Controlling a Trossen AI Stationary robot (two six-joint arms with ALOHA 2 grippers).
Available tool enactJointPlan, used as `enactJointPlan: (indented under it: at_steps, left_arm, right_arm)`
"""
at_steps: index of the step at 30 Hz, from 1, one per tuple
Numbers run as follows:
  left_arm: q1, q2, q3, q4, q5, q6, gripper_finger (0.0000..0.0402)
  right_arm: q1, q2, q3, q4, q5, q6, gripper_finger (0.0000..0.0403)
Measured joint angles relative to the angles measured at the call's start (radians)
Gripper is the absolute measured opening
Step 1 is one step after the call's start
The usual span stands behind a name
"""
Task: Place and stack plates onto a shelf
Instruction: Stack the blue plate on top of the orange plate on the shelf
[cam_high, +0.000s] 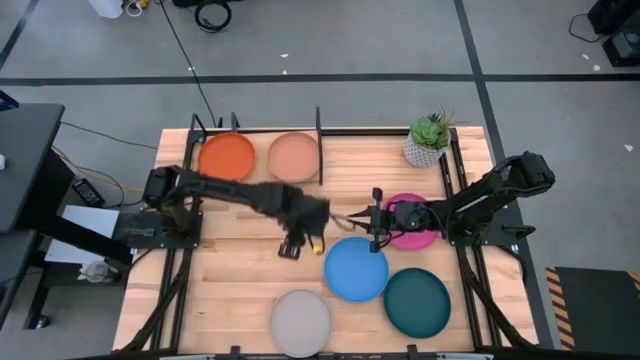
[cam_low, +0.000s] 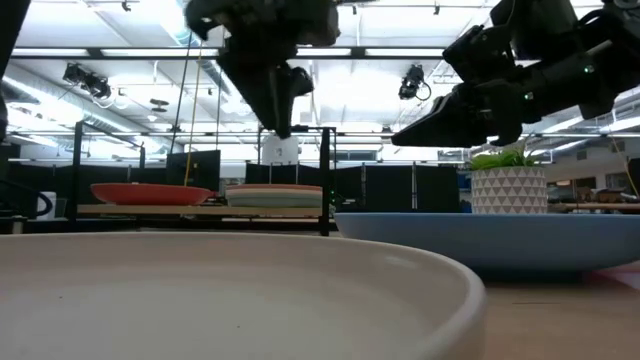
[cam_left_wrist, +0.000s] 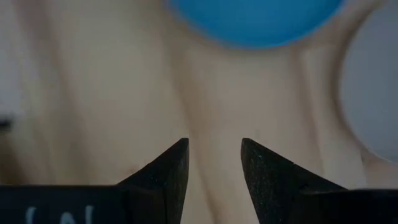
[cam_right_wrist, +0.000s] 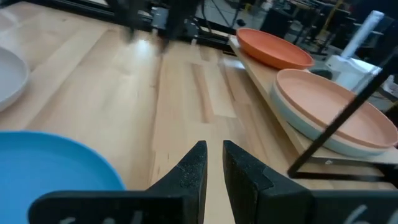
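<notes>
The bright blue plate (cam_high: 356, 268) lies flat on the table (cam_high: 230, 290) near the left gripper (cam_high: 297, 243) and right gripper (cam_high: 374, 229), both slightly open and empty; it seems stiff, light and smooth, best pinched at the rim

Orange plate (cam_high: 226, 157), peach-topped stack (cam_high: 293, 157) on shelf (cam_high: 318, 131), four plates on table

Even, bright overhead lighting; ceiling strip lights (cam_low: 120, 52) glare white in low view. Left arm (cam_high: 240, 192) motion-blurred in high view. Grey-white plate (cam_low: 230, 295) in low-view foreground soft, out of focus. Left wrist view blurred throughout: bright blue plate (cam_left_wrist: 255, 22) soft-edged. Shadows faint, diffuse on tabletop (cam_high: 240, 290).
</notes>
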Motion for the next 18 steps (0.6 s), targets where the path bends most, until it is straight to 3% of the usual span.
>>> enactJointPlan:
  at_steps: [5, 10, 18]
  left_arm:
    - [-0.087, -0.008, -0.127, 0.182, -0.048, 0.02, 0.0153]
    - [-0.141, -0.008, -0.206, 0.247, -0.112, -0.018, 0.0153]
    - [-0.192, -0.008, -0.252, 0.275, -0.132, -0.106, 0.0153]
  right_arm:
    - [0.006, 0.0, 0.0, -0.003, 0.012, 0.011, 0.0058]
    - [0.006, 0.0, 0.0, 0.002, 0.01, 0.031, 0.0058]
    - [0.007, 0.0, 0.0, 0.008, 0.002, 0.039, 0.0058]
